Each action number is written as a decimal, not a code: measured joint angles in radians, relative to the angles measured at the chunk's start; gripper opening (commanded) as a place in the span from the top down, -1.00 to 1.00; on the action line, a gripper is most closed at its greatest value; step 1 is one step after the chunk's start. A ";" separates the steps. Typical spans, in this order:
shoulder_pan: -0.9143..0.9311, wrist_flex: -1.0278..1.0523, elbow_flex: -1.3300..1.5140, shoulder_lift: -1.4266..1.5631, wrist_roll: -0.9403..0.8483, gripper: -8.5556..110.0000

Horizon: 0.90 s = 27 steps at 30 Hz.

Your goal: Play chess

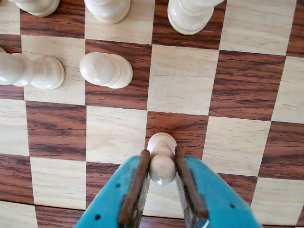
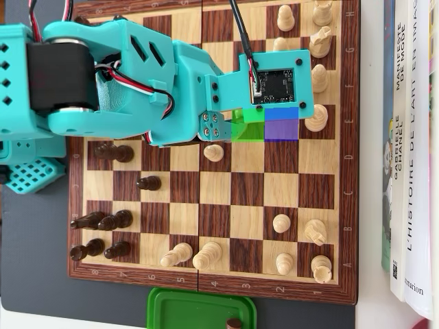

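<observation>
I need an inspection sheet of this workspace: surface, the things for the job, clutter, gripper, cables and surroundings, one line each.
Surface: wooden chessboard lying on a dark mat.
Job's things: light pieces mostly along the right side in the overhead view, dark pieces at the left; all of them stand upright.
Clutter: green container at the board's bottom edge.
Gripper: gripper shut on a light pawn, seen in the wrist view.
Cables: red, black and white wires along the arm; a black cable to the wrist camera board.
Surroundings: books to the right of the board.
</observation>
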 measured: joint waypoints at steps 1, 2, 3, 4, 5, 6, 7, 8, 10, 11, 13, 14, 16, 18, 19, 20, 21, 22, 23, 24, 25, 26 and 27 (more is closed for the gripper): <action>0.000 0.000 -0.002 0.000 0.000 0.76; 0.000 0.000 -0.002 0.000 0.000 0.75; 0.000 0.000 -0.002 0.000 0.000 0.75; 0.000 0.000 -0.002 0.000 0.000 0.75; 0.000 0.000 -0.002 0.000 0.000 0.75; 0.000 0.000 -0.002 0.000 0.000 0.75; 0.000 0.000 -0.002 0.000 0.000 0.75; 0.000 0.000 -0.002 0.000 0.000 0.75; 0.000 0.000 -0.002 0.000 0.000 0.75; 0.000 0.000 -0.002 0.000 0.000 0.75; 0.000 0.000 -0.002 0.000 0.000 0.74; 0.000 0.000 -0.002 0.000 0.000 0.72; 0.000 0.000 -0.002 0.000 0.000 0.67; 0.000 0.000 -0.002 -0.002 0.000 0.65; 0.000 0.000 0.000 -0.005 0.000 0.64; 0.002 0.000 0.000 -0.005 0.000 0.64; 0.002 0.000 0.000 -0.003 0.000 0.64; 0.002 0.000 0.000 -0.003 0.000 0.64; 0.003 0.000 0.000 -0.005 0.000 0.64; 0.003 0.000 0.000 -0.005 0.000 0.64; 0.003 0.000 0.000 -0.005 0.000 0.64; 0.003 0.000 0.000 -0.003 0.000 0.62; 0.003 0.000 0.000 -0.003 0.000 0.60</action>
